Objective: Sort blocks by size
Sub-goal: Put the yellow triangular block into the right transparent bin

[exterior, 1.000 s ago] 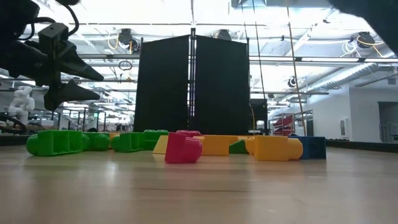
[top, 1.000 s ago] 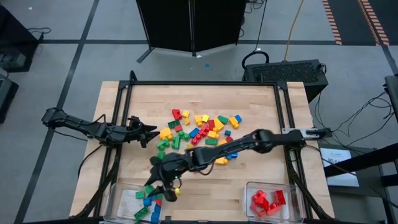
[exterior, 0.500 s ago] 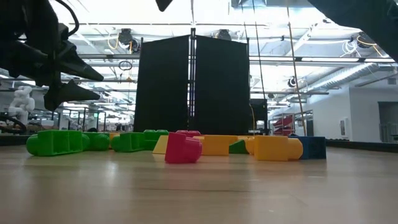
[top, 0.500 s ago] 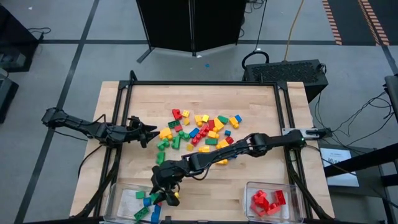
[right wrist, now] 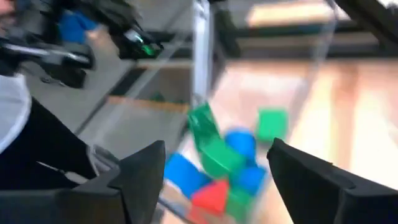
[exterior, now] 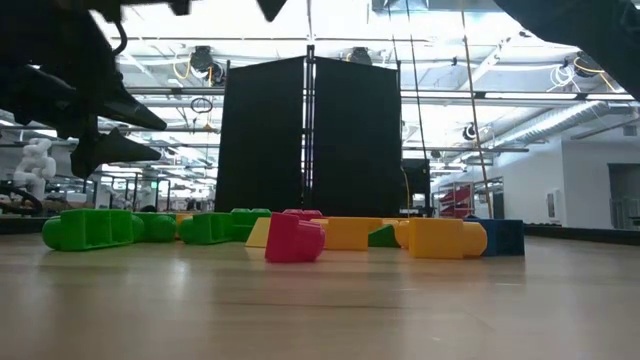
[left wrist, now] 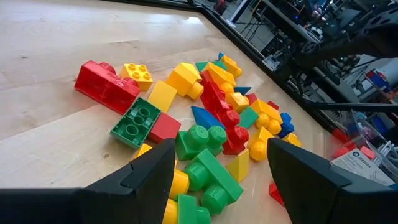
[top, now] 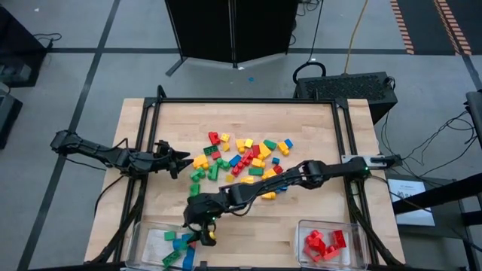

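A wooden table carries a pile of small plastic studded toy bricks near its middle, slightly toward 1 o'clock. At 7 o'clock a clear plastic bin holds several bricks; at 5 o'clock a second clear plastic bin holds a few more. The left gripper lies at 9 o'clock, just beside the pile. The right gripper hangs at the first bin's edge toward 3 o'clock, perhaps over it. A tall black panel stands beyond the table at 12 o'clock.
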Robot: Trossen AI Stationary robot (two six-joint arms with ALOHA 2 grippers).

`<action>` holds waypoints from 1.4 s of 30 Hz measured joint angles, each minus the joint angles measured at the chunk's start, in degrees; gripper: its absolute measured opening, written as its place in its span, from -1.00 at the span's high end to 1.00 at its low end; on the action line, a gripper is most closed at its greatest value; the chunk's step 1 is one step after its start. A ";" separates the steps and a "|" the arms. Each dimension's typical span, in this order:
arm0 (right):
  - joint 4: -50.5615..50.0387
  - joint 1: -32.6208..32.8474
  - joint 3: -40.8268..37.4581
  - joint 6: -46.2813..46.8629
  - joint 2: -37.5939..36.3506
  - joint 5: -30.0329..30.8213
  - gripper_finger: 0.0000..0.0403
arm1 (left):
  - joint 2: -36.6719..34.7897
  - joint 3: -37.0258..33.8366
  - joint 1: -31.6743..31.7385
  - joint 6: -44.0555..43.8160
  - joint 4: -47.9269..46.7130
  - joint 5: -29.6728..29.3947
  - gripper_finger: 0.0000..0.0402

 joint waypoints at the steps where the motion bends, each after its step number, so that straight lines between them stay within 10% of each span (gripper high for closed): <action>1: -3.79 -0.39 0.49 0.19 -0.64 1.41 -0.36 | 0.00 0.00 0.00 0.01 0.00 0.00 -0.27; 14: -55.69 -5.70 1.04 -18.95 -9.95 25.99 -0.32 | 0.02 0.00 -0.02 -0.10 0.00 0.02 -0.27; 26: -51.09 -9.38 -2.78 -48.52 -8.58 25.86 -0.32 | 0.02 0.00 -0.04 1.61 0.00 0.02 -0.27; 42: -49.74 -10.47 -2.73 -55.87 -1.25 22.89 -0.32 | 0.01 0.00 -0.04 1.67 -0.02 0.00 -0.27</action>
